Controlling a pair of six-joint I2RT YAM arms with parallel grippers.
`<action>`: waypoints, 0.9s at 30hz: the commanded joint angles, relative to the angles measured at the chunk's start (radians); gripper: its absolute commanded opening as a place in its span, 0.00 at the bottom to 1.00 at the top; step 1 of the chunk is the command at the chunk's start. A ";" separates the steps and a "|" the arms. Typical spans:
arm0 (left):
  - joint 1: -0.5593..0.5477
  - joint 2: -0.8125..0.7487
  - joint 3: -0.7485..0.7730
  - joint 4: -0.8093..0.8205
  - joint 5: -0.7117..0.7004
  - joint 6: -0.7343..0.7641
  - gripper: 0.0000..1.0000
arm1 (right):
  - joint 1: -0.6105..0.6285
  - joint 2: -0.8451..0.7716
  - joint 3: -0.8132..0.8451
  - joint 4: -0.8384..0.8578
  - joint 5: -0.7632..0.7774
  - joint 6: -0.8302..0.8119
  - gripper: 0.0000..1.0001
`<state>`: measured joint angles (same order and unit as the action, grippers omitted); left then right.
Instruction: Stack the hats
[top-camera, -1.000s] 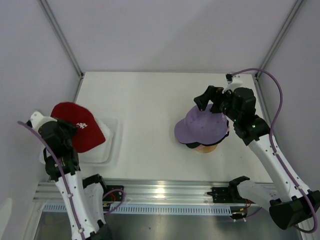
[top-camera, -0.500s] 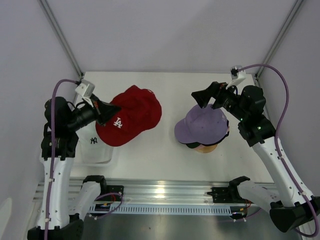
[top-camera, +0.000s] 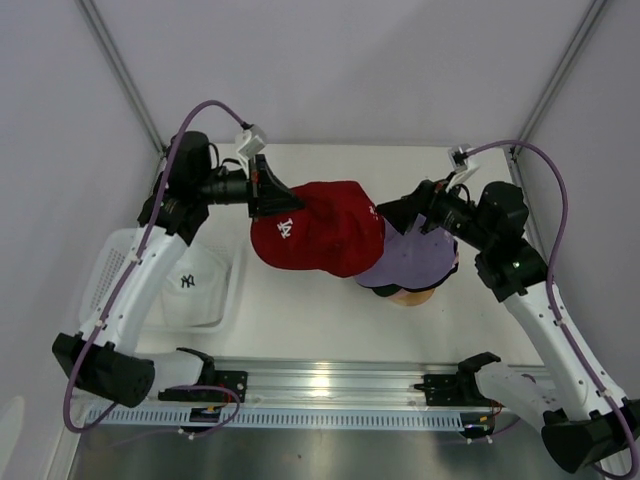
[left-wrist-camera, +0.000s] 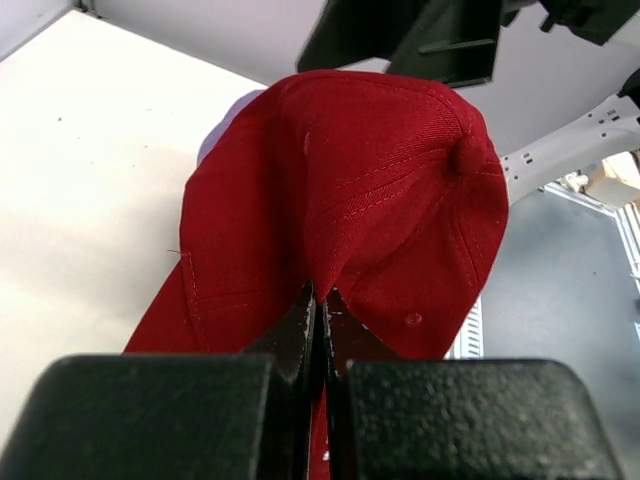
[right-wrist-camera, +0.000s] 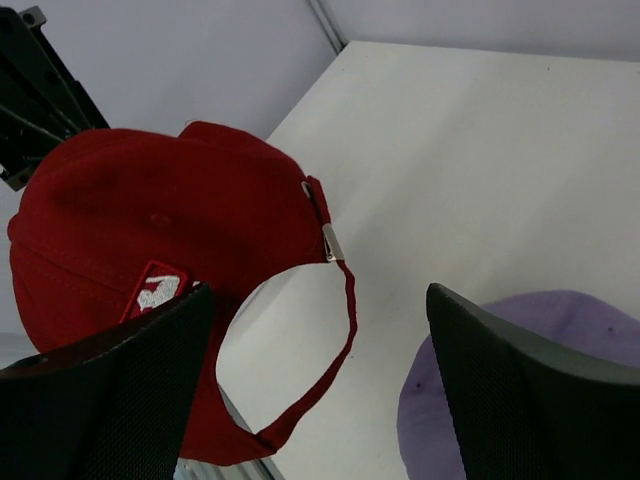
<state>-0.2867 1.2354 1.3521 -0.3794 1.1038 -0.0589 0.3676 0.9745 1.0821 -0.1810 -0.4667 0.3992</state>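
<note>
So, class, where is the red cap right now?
In the top view, the red cap hangs from the left pincer over the middle of the table, just left of the lavender cap.

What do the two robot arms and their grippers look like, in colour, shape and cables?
Both the left arm and the right arm have white tubular links joined by black joints. A thin purple cable loops along each up to the wrist. The left gripper and the right gripper are black; the right one's fingers show a fine mesh texture.

NY emblem on white cap (top-camera: 193, 293); red cap (top-camera: 325, 235) emblem unclear
</note>
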 joint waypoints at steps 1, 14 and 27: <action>-0.034 0.051 0.103 0.079 0.053 0.028 0.01 | 0.005 -0.088 -0.002 -0.067 0.043 -0.010 0.88; -0.095 0.142 0.168 0.135 0.050 0.011 0.01 | -0.111 -0.117 -0.085 -0.184 0.186 0.023 0.72; -0.126 0.176 0.170 0.155 0.047 0.014 0.01 | -0.177 -0.079 -0.082 -0.063 -0.015 0.115 0.65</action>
<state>-0.4023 1.3972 1.4761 -0.2699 1.1286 -0.0696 0.1925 0.8978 0.9791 -0.2958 -0.4385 0.4858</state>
